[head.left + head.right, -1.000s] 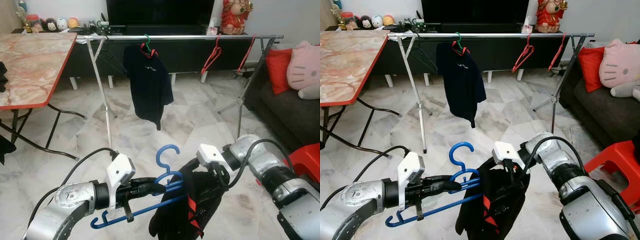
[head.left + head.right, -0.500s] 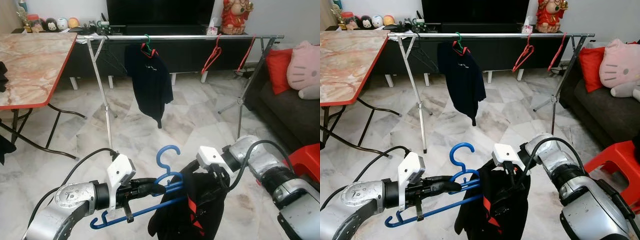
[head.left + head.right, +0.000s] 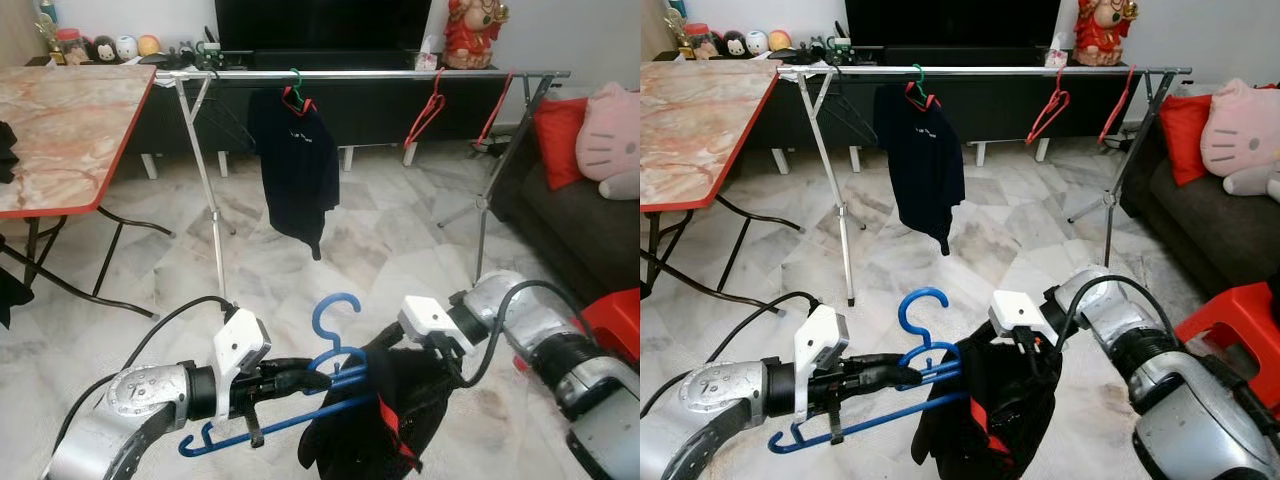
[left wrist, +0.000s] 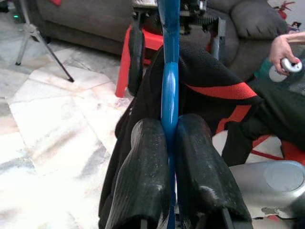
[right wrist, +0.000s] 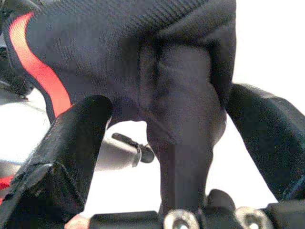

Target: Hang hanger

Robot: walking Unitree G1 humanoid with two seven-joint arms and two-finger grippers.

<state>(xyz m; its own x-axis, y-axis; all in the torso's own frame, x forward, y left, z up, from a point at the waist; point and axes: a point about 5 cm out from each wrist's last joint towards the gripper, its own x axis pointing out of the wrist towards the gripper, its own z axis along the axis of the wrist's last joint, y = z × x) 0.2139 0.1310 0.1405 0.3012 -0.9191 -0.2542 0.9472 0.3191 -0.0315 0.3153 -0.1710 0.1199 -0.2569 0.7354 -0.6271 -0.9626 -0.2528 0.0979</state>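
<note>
Left eye view: the left gripper (image 3: pixel 318 380) clamps a blue hanger (image 3: pixel 335 345) low in front of the robot, a black garment (image 3: pixel 375 420) draped over its far end. The right gripper (image 3: pixel 440 352) is at the garment's top. Behind stands a rack (image 3: pixel 360 74) carrying a dark shirt (image 3: pixel 298 165) and red hangers (image 3: pixel 425 108).

Right eye view: a marble table (image 3: pixel 690 120) sits at the left, a sofa (image 3: pixel 1220 220) at the right.

Left wrist view: both fingers (image 4: pixel 143 176) pinch the blue bar.

Right wrist view: spread fingers (image 5: pixel 76 143) straddle a fold of black cloth without pressing it.
</note>
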